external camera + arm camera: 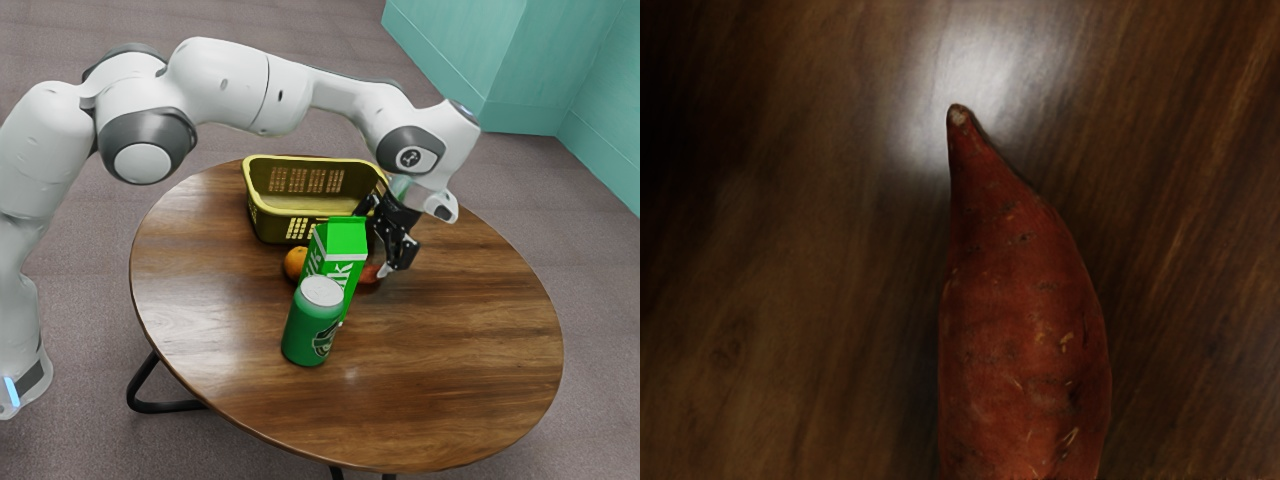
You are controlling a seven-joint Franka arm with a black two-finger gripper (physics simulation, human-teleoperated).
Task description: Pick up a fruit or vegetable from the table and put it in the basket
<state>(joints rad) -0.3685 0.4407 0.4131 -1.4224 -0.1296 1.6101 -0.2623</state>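
“While the round table (465, 350) stands on the grey-brown floor (210, 25) near teal walls (450, 50), what is its surface?”

“Brown wood, streaked grain. Basket (268, 225): far side, yellow-green, perforated. Carton (345, 238): nearer, green and white, angular. Can (303, 330): nearest, green, cylindrical, pale top. Orange (294, 262): rounded, on the exterior view's left of the carton.”

“Sweet potato (1025, 330) location?”

“At the gripper (393, 250), outside the basket, on the exterior view's right of the carton, partly hidden by it. Skin: rust-red, pitted. Body: thick, tapering to a blunt tip.”

“Gripper state?”

“I cannot tell whether it is apart, together or clamped.”
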